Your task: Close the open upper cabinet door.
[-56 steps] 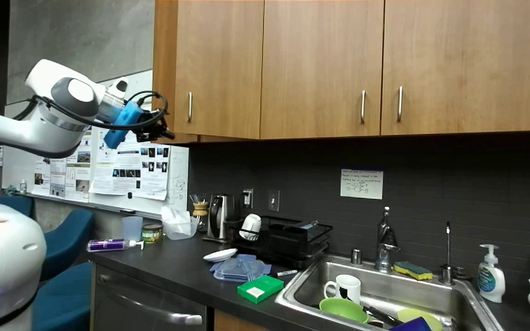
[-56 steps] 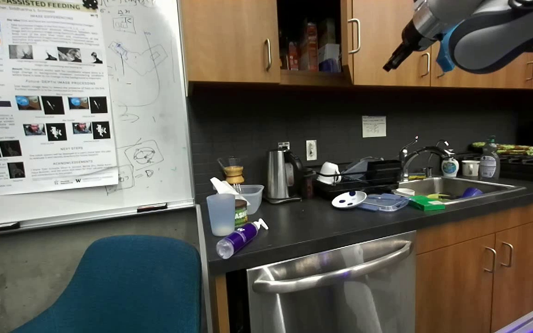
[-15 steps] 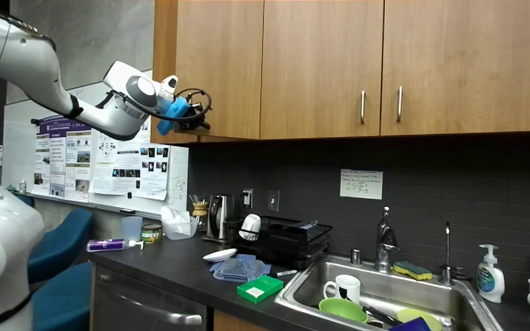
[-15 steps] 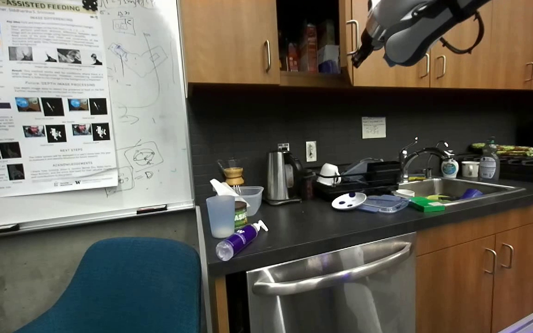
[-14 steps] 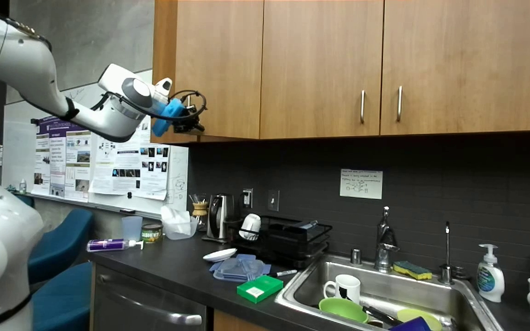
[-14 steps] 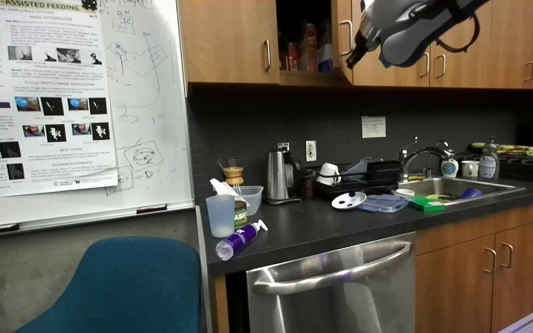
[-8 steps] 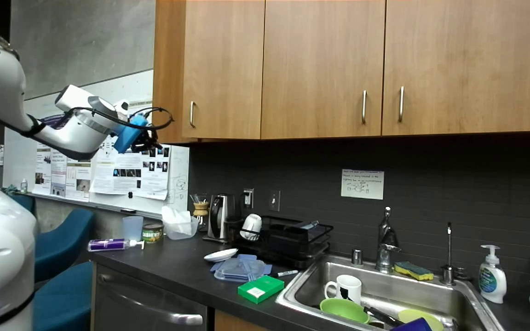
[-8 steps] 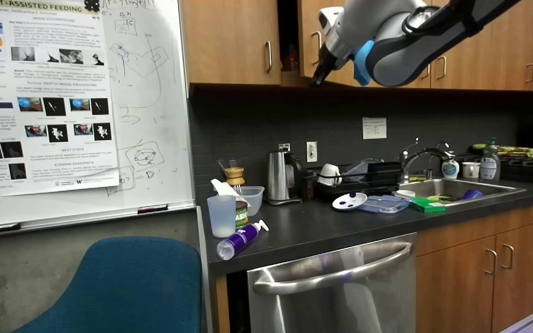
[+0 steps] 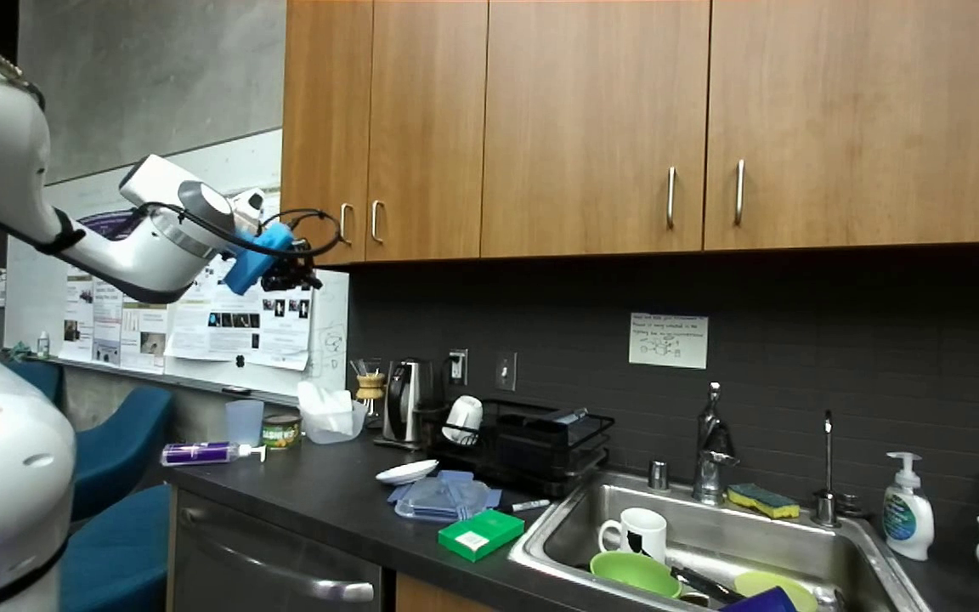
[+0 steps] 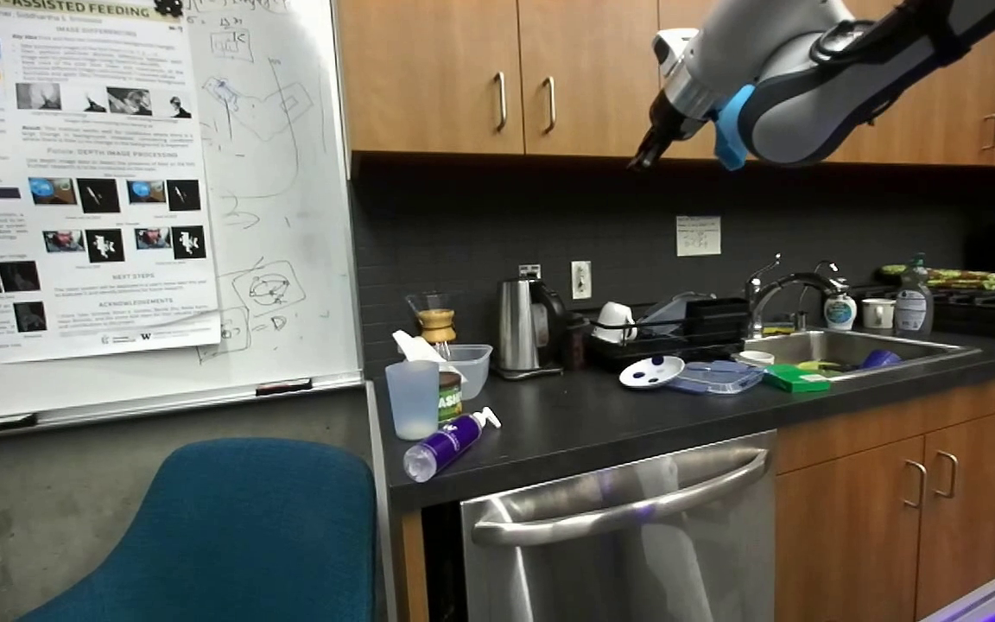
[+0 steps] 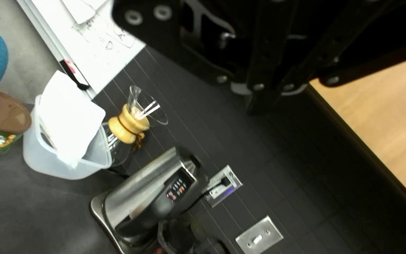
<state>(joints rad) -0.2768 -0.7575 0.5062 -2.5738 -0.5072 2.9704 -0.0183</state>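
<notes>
The upper cabinet door (image 10: 588,78) is closed, its narrow brown panel flush between the matching door (image 10: 433,78) on its left and the wide door (image 9: 596,127) on its right, and its silver bar handle (image 10: 550,104) stands just beside the left neighbour's handle (image 10: 501,102). The gripper (image 10: 641,161) hangs apart from this door, toward the near side, its tips showing a little lower than the panel's bottom edge in both exterior views; in the wrist view its black fingers (image 11: 259,101) look narrow, close together. In an exterior view the white arm (image 9: 149,238) reaches in from the left, with a blue part (image 9: 260,259) mounted just behind the gripper, which shows left of the door. Below, the dark countertop (image 9: 328,497) carries, at its left end, a frosted blue cup (image 10: 412,402), a can (image 9: 280,431) and a purple-labelled bottle (image 10: 443,447) lying on its side toward the near edge. Farther right, close to the dark wall (image 10: 446,216), stand a wooden-collared glass carafe (image 11: 128,124) and a steel kettle (image 11: 146,190), with a clear tub (image 11: 56,162) of white paper (image 11: 71,116) on the carafe's near side. Right of the kettle a black dish rack (image 9: 540,450) holds a tilted white mug (image 9: 462,419), and a spotted plate (image 10: 651,373) and a green box (image 9: 480,534) lie on the rack's near side. At the right, the steel sink (image 9: 736,535) holds another mug (image 9: 653,531) and a green bowl (image 9: 630,571)
</notes>
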